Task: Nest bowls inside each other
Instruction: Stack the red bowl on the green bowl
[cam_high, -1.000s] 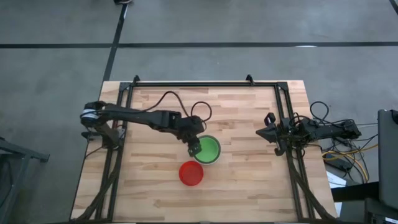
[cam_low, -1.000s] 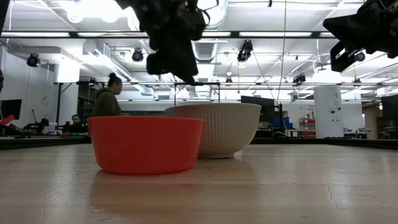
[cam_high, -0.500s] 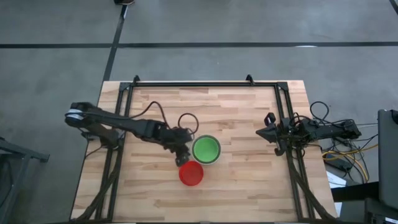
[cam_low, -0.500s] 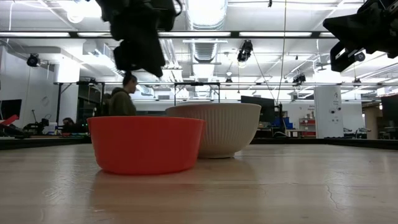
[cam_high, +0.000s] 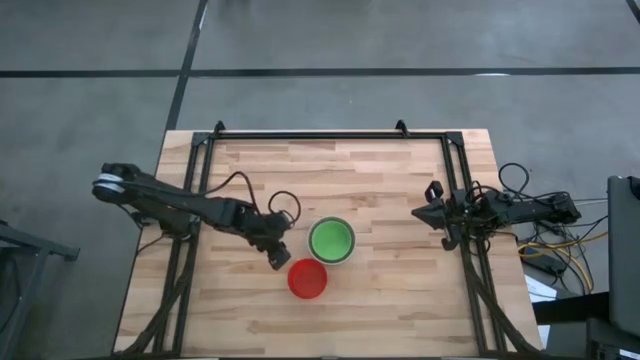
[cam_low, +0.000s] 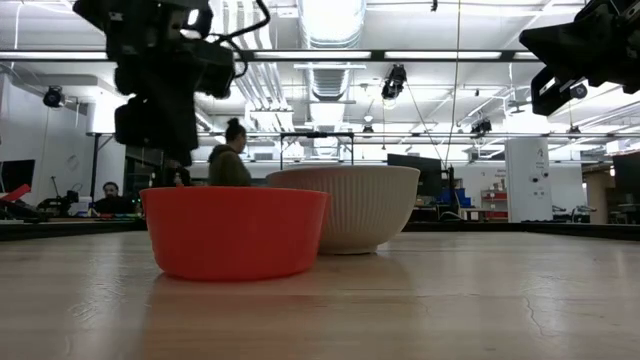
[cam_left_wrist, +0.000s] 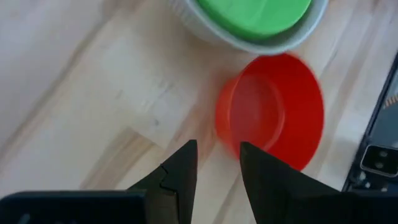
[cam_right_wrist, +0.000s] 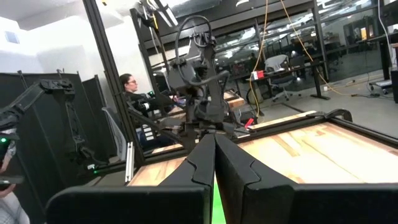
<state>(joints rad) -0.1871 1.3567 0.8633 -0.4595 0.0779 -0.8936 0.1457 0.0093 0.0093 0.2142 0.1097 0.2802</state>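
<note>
A red bowl (cam_high: 307, 279) stands on its base on the wooden table, close to the near side of a pale grey-white ribbed bowl (cam_low: 355, 208). A green bowl (cam_high: 331, 240) sits inside the pale bowl (cam_left_wrist: 249, 41). My left gripper (cam_high: 277, 260) hovers open above the table, just left of the red bowl (cam_left_wrist: 273, 118), pointing steeply down; its fingertips (cam_left_wrist: 219, 149) stand near the red bowl's left rim with nothing between them. My right gripper (cam_high: 432, 212) waits shut and raised at the table's right edge.
Black frame rails (cam_high: 455, 180) run along the table's left, right and far edges. Cables (cam_high: 540, 240) lie beyond the right edge. Bare wood (cam_high: 400, 290) stretches near and right of the bowls. People (cam_low: 228, 160) show in the room behind the table.
My left gripper has left the spot over the green and pale bowls, gone toward the table's left and near edges and come lower, rolling at the wrist. It has stayed open. The bowls have not moved.
</note>
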